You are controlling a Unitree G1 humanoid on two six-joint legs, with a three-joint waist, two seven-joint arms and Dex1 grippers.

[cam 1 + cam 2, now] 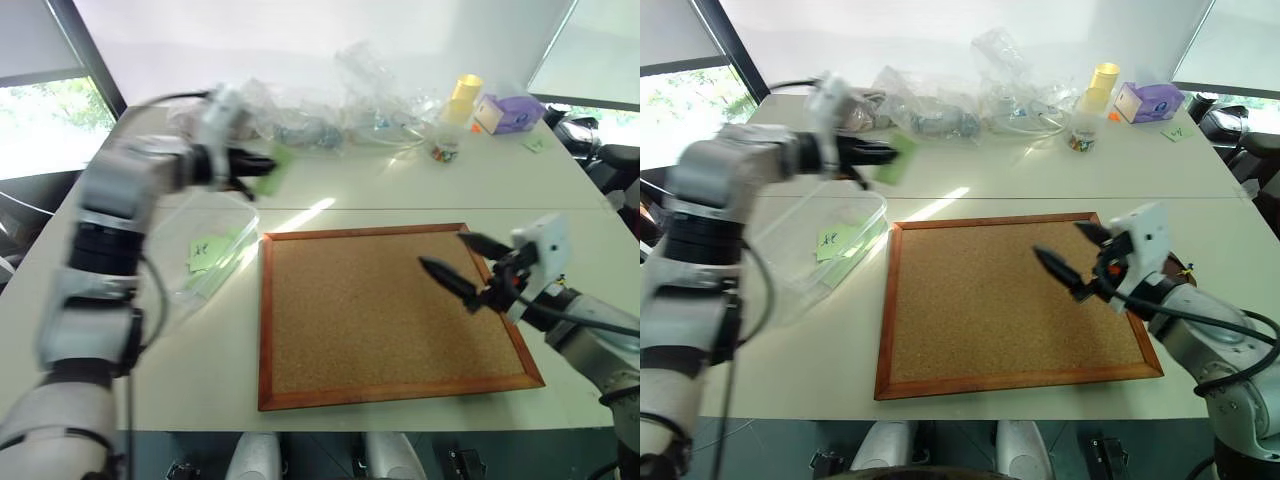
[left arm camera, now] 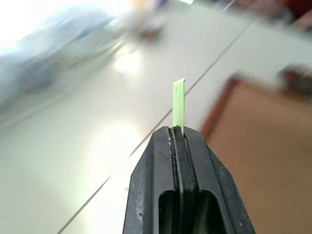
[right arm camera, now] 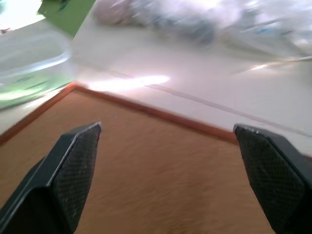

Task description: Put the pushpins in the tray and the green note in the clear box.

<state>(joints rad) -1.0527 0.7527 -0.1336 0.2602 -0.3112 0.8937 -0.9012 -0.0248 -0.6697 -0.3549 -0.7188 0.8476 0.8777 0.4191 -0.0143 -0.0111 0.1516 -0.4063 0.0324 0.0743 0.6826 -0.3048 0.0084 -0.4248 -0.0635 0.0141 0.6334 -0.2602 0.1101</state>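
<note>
Left eye view, white table (image 1: 400,190), cork board (image 1: 385,310)

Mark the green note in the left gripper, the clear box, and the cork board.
green note (image 1: 896,159), right eye view, middle of the sheet past the gripper.
clear box (image 1: 872,201), right eye view, its far rim.
cork board (image 1: 380,310), left eye view, bare cork centre.

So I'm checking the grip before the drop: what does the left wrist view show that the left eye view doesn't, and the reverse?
Left wrist view alone: the left claw shut on the green note, seen edge-on between the fingers. Left eye view alone: the clear box with a green paper already inside, and the open right claw over the cork board. Both share the held note, the board's wooden frame and the white table.
</note>
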